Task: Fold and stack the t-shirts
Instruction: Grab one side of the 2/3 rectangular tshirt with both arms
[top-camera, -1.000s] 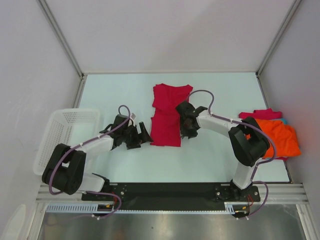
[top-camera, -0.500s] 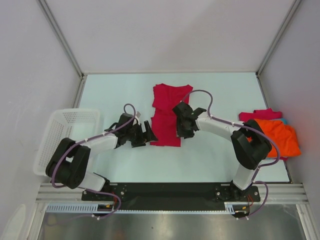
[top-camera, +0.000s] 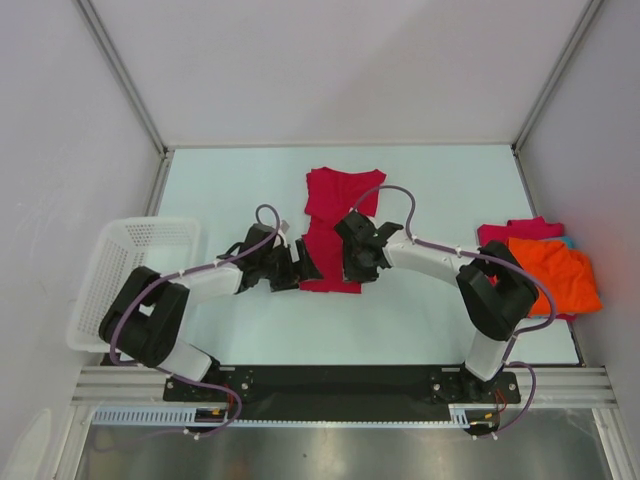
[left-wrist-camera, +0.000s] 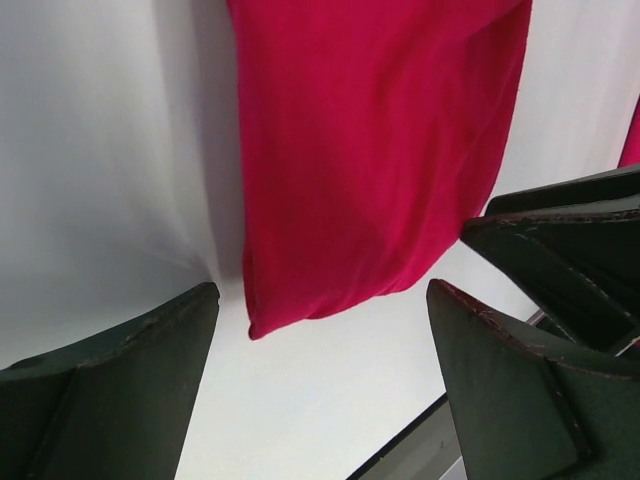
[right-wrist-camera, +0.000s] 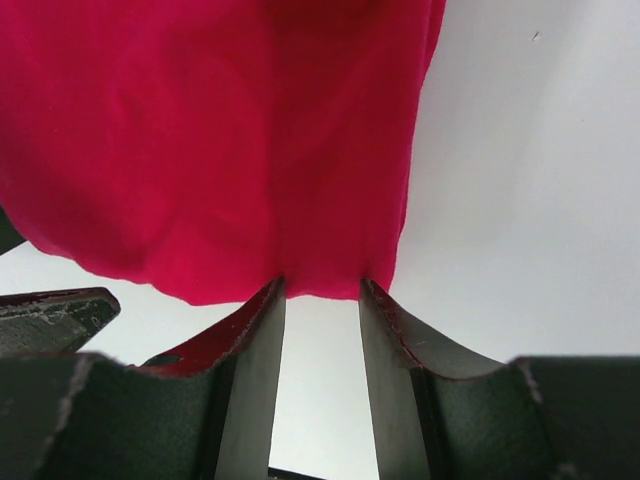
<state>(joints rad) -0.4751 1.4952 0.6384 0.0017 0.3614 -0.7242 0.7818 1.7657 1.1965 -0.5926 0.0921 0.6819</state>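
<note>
Pale table (top-camera: 430, 180): crimson t-shirt (top-camera: 335, 200), L jaws wide, R jaws at hem.

Robot lab test cell.
Bare white walls (top-camera: 330, 60), metal frame (top-camera: 120, 75), pale table (top-camera: 420, 310), arms bolted to a black rail (top-camera: 340, 380).

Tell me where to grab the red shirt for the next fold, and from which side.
Grip the red shirt at its near hem, one corner per gripper: left gripper at the left corner, right gripper at the right. Come in low from the near side: the shirt lies flat in a long strip, its hem facing the arms.
</note>
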